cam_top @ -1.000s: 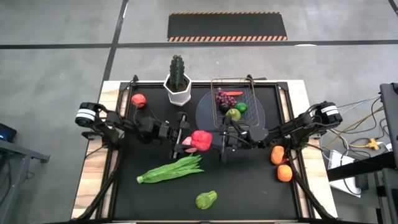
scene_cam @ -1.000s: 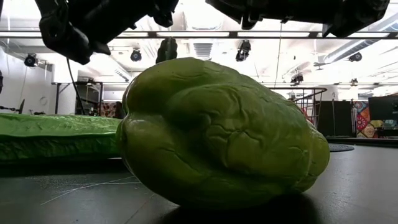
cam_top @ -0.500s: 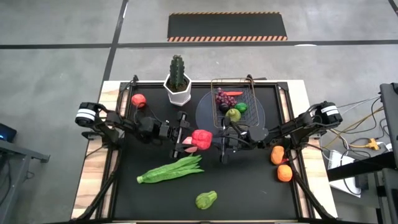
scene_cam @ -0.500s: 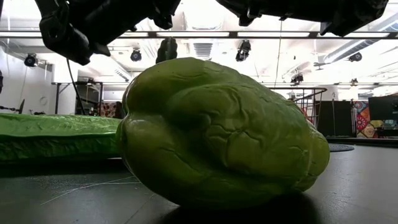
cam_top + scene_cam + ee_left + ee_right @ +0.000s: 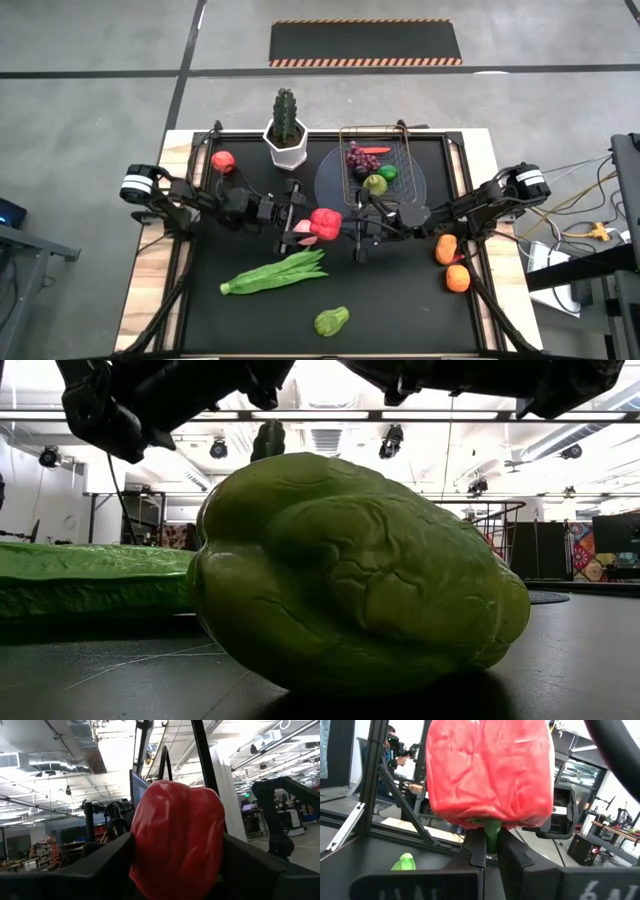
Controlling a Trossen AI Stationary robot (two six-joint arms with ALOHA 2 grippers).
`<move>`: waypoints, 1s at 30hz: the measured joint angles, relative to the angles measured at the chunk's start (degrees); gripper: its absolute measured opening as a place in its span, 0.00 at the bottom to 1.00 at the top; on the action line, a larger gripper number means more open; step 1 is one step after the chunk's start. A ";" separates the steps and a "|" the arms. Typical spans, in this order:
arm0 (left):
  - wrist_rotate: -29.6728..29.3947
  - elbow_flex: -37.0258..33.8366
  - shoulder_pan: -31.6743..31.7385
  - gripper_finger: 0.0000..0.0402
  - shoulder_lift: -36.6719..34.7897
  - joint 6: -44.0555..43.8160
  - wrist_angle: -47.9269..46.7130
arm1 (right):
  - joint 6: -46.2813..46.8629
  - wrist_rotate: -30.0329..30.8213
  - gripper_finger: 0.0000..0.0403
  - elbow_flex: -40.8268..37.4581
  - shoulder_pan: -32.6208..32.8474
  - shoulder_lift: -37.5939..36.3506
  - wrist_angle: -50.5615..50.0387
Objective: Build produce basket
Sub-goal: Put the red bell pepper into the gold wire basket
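Right now the wire basket sits on a round grey plate at the far side of the black table top, right of centre. Inside it lie purple grapes, a carrot, a green pear and a lime.

Near the table's middle, the left gripper pinches a red pepper between its fingers, held above the surface; the left wrist view shows the pepper filling the gap between them. The right gripper faces it from the right, just beside the pepper; its fingers look nearly closed, with the pepper's green stem between them.

Green beans lie left of centre nearer the front, and a green pepper sits by the near edge. Two oranges rest near the right edge, a tomato in the far left corner, a potted cactus at the far edge. Open black surface remains at the near right. Beyond lies grey floor with a striped mat.
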 joint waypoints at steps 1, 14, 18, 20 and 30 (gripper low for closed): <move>-0.09 0.00 0.01 0.68 0.00 0.00 -0.07 | 0.01 0.02 0.04 0.00 0.00 0.00 -0.26; -1.50 -3.68 1.74 0.82 -1.49 1.18 -0.93 | 2.03 0.36 0.03 0.04 0.11 -6.88 -12.94; -1.56 -6.20 2.73 0.82 -2.60 1.57 -0.66 | 5.54 0.40 0.03 0.04 0.11 -11.88 -22.21; -2.46 -7.26 2.86 0.82 -3.02 1.59 -0.54 | 8.97 1.95 0.03 0.12 0.11 -15.38 -27.79; -10.70 -9.83 3.63 0.83 -4.61 1.70 -0.48 | 35.13 17.99 0.03 23.44 -6.22 -22.58 -91.81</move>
